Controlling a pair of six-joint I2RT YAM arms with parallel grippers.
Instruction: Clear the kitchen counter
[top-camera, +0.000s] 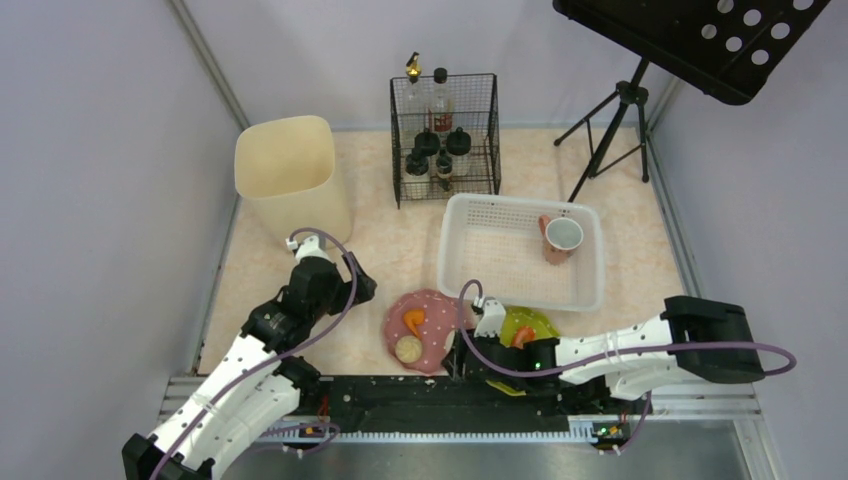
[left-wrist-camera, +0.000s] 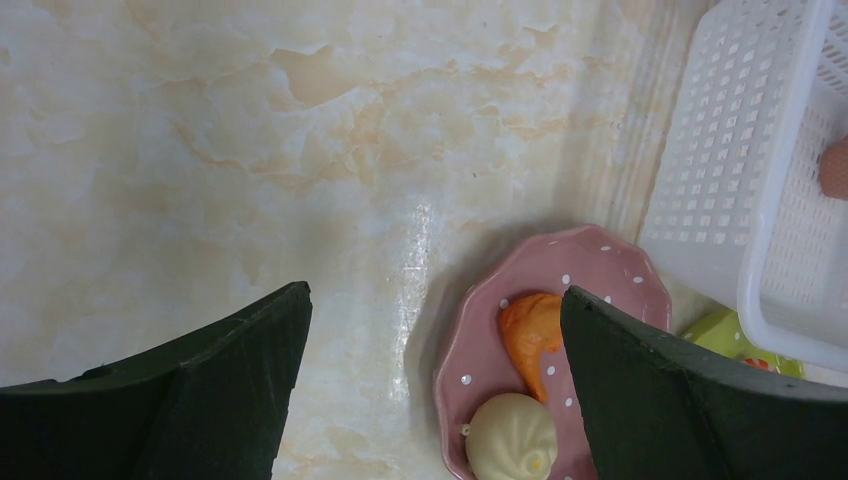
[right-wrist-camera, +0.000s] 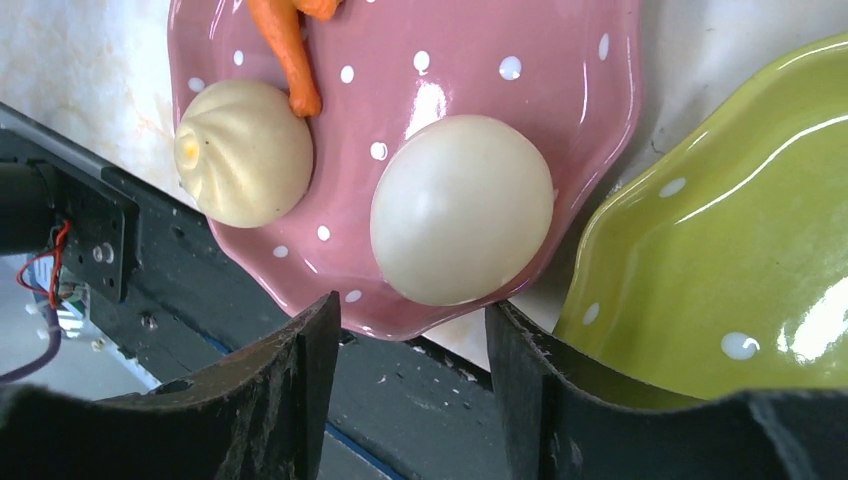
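Nearest us, at 6 o'clock on the bench (top-camera: 395, 250), the right fingers (right-wrist-camera: 330, 330) hang part-open with nothing between them; only the black rail (right-wrist-camera: 400, 400) shows through the gap. Just past their tips the pink plate (right-wrist-camera: 450, 60) lies with its near rim out over that rail, carrying a white ball (right-wrist-camera: 460, 210), a bun (right-wrist-camera: 245, 150) and an orange piece (right-wrist-camera: 285, 40).

Our chief worry is here. The ball looks wider than the gap (and it is smooth and round), so we judge that a close from this spread could squirt it off the rim. A push on the overhanging plate could tip it, food and all, over the bench edge.

The green plate (right-wrist-camera: 720, 250) lies just beside it at 3 o'clock and could get knocked by a sideways move. The right arm's cable (top-camera: 461, 305) loops above both plates and may snag.

Farther off, the basket (top-camera: 445, 250) at 1 o'clock holds a cup (top-camera: 562, 238). At 10 o'clock the left fingers (left-wrist-camera: 290, 320) stand wide open and empty over bare bench, near the bin (top-camera: 290, 170); a careless swing could bump it.
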